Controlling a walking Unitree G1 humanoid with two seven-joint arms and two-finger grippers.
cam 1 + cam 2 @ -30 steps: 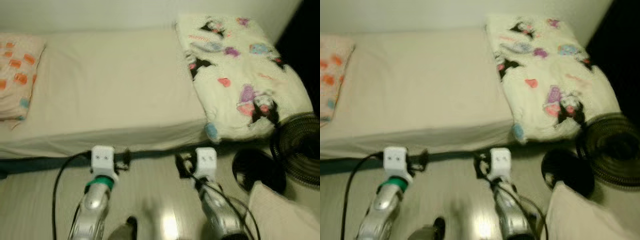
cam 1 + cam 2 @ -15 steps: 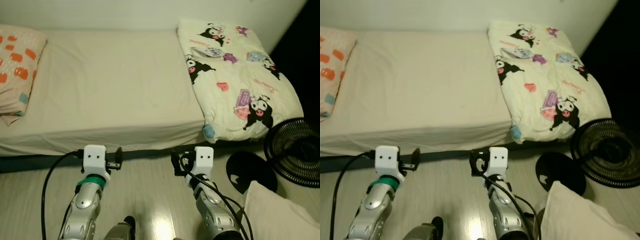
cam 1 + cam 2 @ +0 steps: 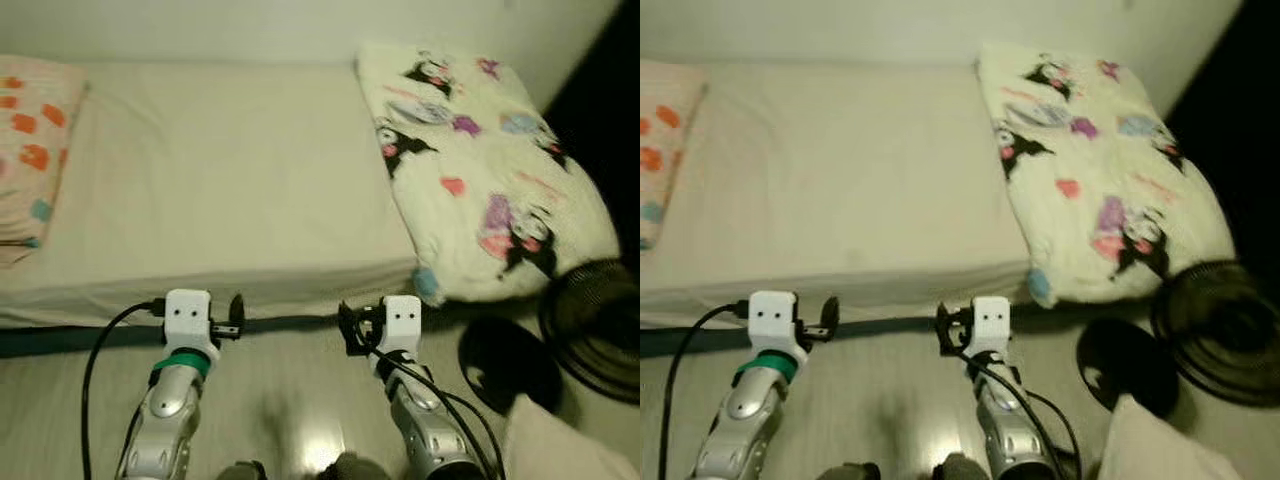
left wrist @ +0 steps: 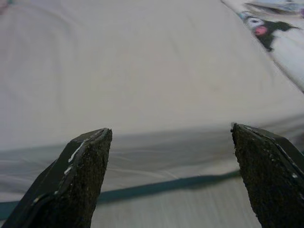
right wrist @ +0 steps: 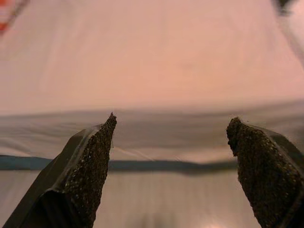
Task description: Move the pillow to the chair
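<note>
hovering wide open, left hand (image 4: pixel 171 175), right hand (image 5: pixel 173 164)

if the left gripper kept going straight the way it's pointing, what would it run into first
Most likely the front side of the cream-sheeted mattress. The open left gripper faces that edge from over the pale wooden floor with nothing between them, though depth is hard to judge.
</note>
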